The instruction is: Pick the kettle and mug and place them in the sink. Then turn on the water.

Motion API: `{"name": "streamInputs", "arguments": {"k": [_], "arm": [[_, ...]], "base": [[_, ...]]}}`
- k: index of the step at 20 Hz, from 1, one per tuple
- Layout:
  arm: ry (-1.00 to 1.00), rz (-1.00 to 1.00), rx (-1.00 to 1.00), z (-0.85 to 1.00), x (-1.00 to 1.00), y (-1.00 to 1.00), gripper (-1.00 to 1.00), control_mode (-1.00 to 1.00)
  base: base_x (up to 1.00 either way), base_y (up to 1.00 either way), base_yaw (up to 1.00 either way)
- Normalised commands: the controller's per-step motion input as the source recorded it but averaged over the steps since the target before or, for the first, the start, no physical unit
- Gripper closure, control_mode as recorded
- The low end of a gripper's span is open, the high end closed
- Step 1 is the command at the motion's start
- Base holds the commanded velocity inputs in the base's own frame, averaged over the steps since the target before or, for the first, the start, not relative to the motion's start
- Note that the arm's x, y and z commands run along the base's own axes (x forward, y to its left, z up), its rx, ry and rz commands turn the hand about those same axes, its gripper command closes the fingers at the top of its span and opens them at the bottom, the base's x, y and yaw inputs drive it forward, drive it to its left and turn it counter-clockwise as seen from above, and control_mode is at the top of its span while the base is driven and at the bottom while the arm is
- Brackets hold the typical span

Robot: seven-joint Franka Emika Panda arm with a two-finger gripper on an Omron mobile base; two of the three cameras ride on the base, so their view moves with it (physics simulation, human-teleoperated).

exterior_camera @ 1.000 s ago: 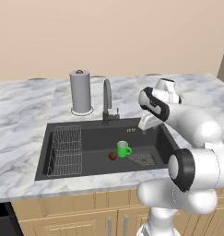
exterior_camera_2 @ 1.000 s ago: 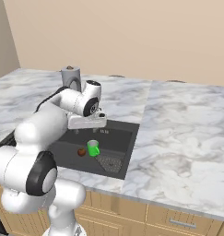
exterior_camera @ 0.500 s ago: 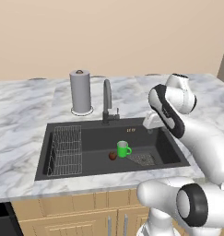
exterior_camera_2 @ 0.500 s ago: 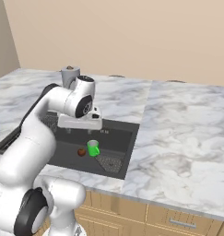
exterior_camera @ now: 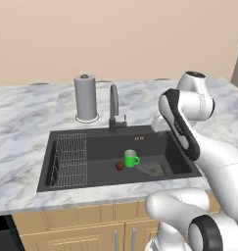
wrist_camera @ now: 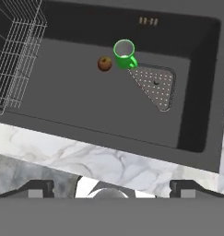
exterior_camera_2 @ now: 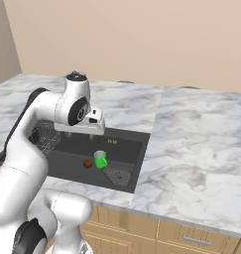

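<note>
The green mug [exterior_camera: 131, 158] [exterior_camera_2: 100, 158] [wrist_camera: 124, 54] stands upright on the floor of the dark sink [exterior_camera: 96, 147] [exterior_camera_2: 128, 144] [wrist_camera: 85, 110], beside the perforated drain plate [wrist_camera: 156, 85]. My gripper [exterior_camera: 158, 124] [exterior_camera_2: 80, 131] [wrist_camera: 114, 188] hangs above the sink's right, near part. It is open, its fingertips [wrist_camera: 38, 187] wide apart with nothing between them. The curved faucet [exterior_camera: 113, 105] rises behind the basin, and no blue stream leaves it. The wire rack [exterior_camera: 69, 159] [wrist_camera: 14, 50] fills the sink's left end. The kettle is out of view.
A small red-brown fruit [exterior_camera: 119, 165] [wrist_camera: 104, 63] lies just left of the mug. A tall grey paper-towel roll [exterior_camera: 85, 97] stands behind the sink's left corner. White marble counter [exterior_camera_2: 201, 149] stretches wide to the right of the basin.
The arm's upper links have swung up and to the right. The hand has shifted only slightly above the sink. The mug and the fruit have stayed put.
</note>
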Motion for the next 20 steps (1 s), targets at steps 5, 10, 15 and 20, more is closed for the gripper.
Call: {"name": "streamInputs", "arguments": {"k": [5, 10, 15, 20], "arm": [[-0.17, -0.15, -0.1, 0.19, -0.17, 0.11, -1.0, -1.0], [-0.2, -0.15, -0.05, 0.08, -0.31, 0.13, -1.0, -1.0], [-0.06, -0.12, 0.0, 0.23, -0.27, 0.0, -1.0, -1.0], [-0.02, -0.09, 0.0, 0.21, -0.35, 0.0, -1.0, -1.0]], "base": [[0.0, 0.0, 0.0], [0.0, 0.0, 0.0], [0.0, 0.0, 0.0], [0.0, 0.0, 0.0]]}}
